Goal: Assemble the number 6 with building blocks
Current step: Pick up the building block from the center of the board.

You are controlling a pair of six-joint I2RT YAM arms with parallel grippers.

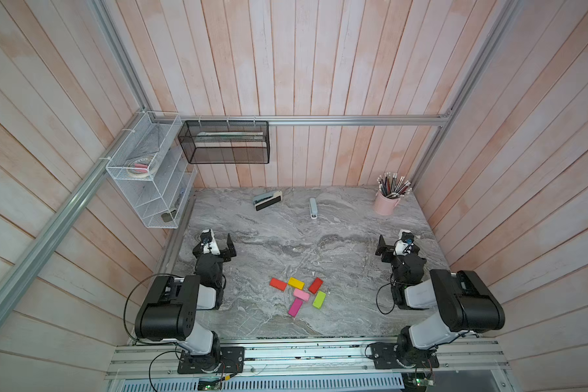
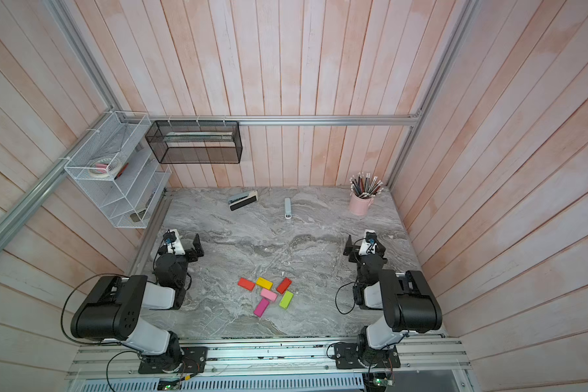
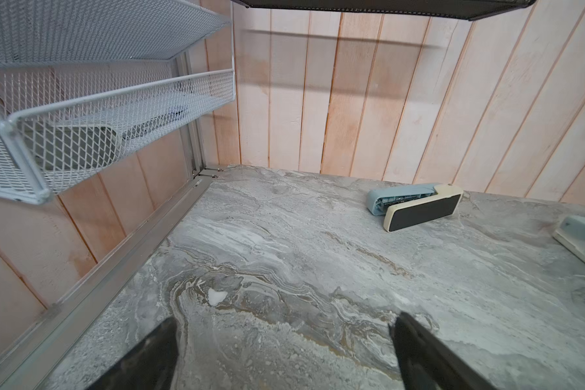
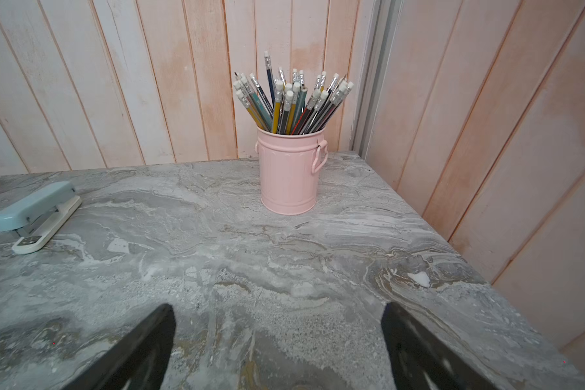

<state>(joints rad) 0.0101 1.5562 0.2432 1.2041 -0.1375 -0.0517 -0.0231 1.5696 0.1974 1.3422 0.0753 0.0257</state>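
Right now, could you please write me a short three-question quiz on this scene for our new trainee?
1. How many coloured bricks lie on the table?
2. True or false: the left gripper and the right gripper are both open and empty.
3. What does the pink cup hold: A pencils, B scissors, C staples?
Key: 1 six; 2 true; 3 A, pencils.

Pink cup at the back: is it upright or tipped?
Upright. The cup stands on its base, pencils poking up from it.
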